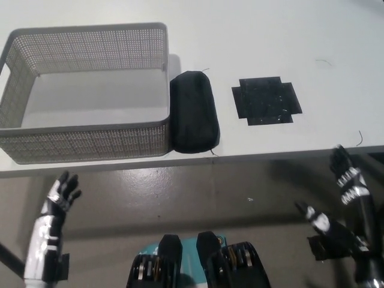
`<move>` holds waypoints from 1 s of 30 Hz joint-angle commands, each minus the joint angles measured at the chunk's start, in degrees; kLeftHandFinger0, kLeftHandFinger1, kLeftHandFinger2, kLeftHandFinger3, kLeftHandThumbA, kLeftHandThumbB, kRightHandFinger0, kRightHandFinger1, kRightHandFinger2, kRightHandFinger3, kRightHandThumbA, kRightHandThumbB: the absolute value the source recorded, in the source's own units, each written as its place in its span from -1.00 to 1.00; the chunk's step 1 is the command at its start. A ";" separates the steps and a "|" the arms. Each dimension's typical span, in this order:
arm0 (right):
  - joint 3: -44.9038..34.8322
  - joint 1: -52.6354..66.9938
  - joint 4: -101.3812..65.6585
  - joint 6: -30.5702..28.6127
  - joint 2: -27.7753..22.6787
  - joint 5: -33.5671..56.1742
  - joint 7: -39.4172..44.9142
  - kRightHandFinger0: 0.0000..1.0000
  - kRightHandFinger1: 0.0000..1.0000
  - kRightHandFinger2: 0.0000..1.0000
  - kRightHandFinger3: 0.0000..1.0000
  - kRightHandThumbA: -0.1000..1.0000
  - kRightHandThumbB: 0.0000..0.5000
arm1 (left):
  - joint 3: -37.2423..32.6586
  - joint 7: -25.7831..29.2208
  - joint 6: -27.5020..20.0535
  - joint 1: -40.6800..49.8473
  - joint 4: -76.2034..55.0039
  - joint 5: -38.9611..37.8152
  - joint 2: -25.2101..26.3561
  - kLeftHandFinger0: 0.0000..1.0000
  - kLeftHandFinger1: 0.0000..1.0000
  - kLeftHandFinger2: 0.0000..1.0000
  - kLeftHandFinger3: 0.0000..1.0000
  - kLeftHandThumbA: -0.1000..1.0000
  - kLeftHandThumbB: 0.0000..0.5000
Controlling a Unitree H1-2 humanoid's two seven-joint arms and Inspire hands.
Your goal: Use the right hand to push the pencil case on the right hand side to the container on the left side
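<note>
We see the black soft fabric pencil case (194,112) lying on the white table (270,36), its long left side touching the right outer wall of the grey metal mesh container (90,141). To its right, apart from it, a flat black cross-shaped patch (266,101) sits on the table. Our black right hand (343,198) hangs below the table's front edge at lower right, fingers (339,157) spread and holding nothing. Our white left hand (59,197) rests at lower left, off the table, fingers apart and empty.
</note>
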 commanded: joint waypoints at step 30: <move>-2.37 0.11 2.14 -5.19 0.99 4.26 5.39 1.00 1.00 1.00 1.00 1.00 0.10 | 1.54 1.63 -2.85 -0.02 1.12 1.15 -0.14 1.00 1.00 1.00 1.00 1.00 -0.83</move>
